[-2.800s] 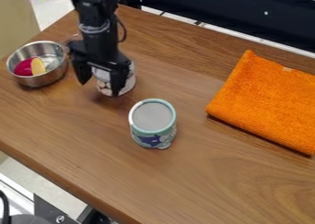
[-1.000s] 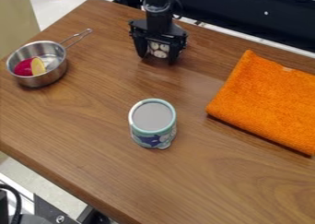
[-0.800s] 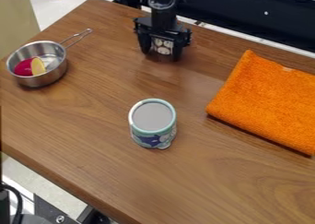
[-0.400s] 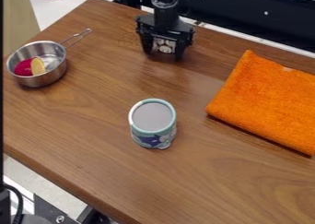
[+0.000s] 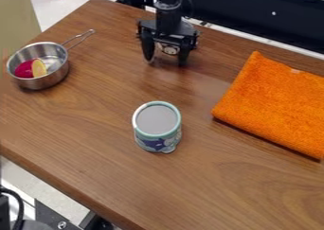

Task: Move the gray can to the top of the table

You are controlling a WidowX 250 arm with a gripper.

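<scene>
Because the gripper partly hides it, the can, near the far edge of the table between spread fingers, is probably stiff, light and slick, best taken squarely across its sides with even pressure.

I look over everything before me and find no lettering I can read: no words, numbers, brand names, labels or signs on any of it.
</scene>
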